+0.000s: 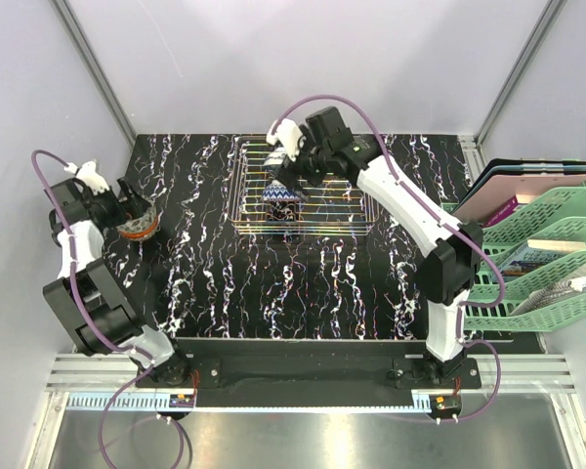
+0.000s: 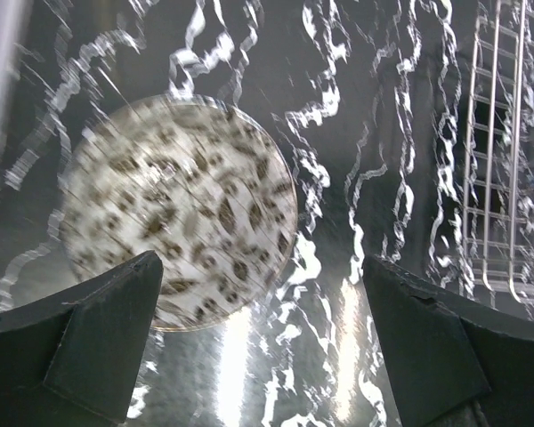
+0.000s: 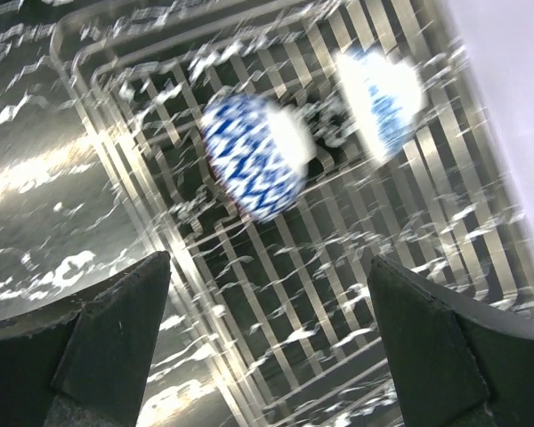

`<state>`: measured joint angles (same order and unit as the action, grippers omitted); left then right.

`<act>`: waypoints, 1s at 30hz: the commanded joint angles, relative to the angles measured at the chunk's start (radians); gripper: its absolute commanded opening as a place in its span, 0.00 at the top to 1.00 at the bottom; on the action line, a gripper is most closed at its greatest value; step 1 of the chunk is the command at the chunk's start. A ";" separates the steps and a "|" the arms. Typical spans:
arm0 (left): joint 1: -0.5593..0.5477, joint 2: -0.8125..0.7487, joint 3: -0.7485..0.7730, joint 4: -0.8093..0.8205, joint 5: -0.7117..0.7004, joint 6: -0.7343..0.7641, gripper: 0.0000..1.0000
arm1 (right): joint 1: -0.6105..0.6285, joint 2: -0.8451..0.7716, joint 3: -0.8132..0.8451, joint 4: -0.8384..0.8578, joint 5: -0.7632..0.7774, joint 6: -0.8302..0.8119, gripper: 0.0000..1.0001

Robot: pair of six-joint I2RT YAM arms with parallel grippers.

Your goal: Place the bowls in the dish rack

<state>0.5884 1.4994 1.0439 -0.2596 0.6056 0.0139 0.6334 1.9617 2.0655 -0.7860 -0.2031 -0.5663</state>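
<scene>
- two bowls already lie in the dish rack [image 1: 347, 207]: a blue-patterned bowl [image 3: 254, 169] near one edge and a paler bowl [image 3: 383, 93] a little beyond it, the two apart;
- a speckled bowl [image 2: 178, 209] sits on the tabletop [image 1: 225, 283], well to the left of the rack; as far as the views show, it is the only one left to load;
- the left tool [image 2: 262, 294] hovers by that bowl, fingers spread wide and holding nothing;
- the right tool [image 3: 267, 294] hangs over the rack, likewise wide open and empty;
- the right wrist view shows both racked bowls; in the top view the arm partly hides the paler one;
- the left wrist view shows the speckled bowl's pattern, with the rack's wires at its right edge; both it and the top view show the whole gap between that bowl and the rack
</scene>
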 commanded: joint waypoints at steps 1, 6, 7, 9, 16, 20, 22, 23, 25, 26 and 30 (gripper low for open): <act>0.005 -0.001 0.090 0.034 -0.055 0.069 0.01 | -0.001 -0.049 -0.117 0.027 -0.050 0.057 0.00; 0.005 0.016 0.133 0.010 -0.082 0.139 0.01 | -0.009 -0.070 -0.171 0.051 -0.048 0.083 0.00; 0.005 0.025 0.143 -0.007 -0.087 0.150 0.01 | -0.009 -0.070 -0.180 0.053 -0.050 0.088 0.00; 0.005 0.061 0.179 -0.036 -0.110 0.185 0.01 | -0.011 -0.070 -0.195 0.057 -0.053 0.101 0.00; -0.007 0.146 0.245 -0.064 -0.185 0.311 0.01 | -0.009 -0.070 -0.220 0.067 -0.050 0.134 0.00; -0.016 0.189 0.263 -0.067 -0.202 0.359 0.05 | -0.009 -0.073 -0.223 0.071 -0.044 0.148 0.00; -0.024 0.200 0.271 -0.067 -0.202 0.370 0.08 | -0.009 -0.069 -0.220 0.071 -0.041 0.151 0.00; -0.030 0.208 0.274 -0.066 -0.199 0.380 0.09 | -0.009 -0.070 -0.219 0.071 -0.038 0.151 0.00; -0.041 0.217 0.283 -0.067 -0.205 0.386 0.12 | -0.009 -0.064 -0.211 0.071 -0.039 0.158 0.00; -0.047 0.223 0.286 -0.066 -0.207 0.394 0.15 | -0.009 -0.063 -0.211 0.071 -0.041 0.160 0.00; -0.065 0.237 0.292 -0.070 -0.214 0.406 0.26 | -0.009 -0.060 -0.212 0.070 -0.039 0.163 0.00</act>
<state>0.5404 1.7294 1.2892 -0.3511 0.4118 0.3771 0.6312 1.9480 1.8450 -0.7452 -0.2302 -0.4221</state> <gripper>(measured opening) 0.772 0.994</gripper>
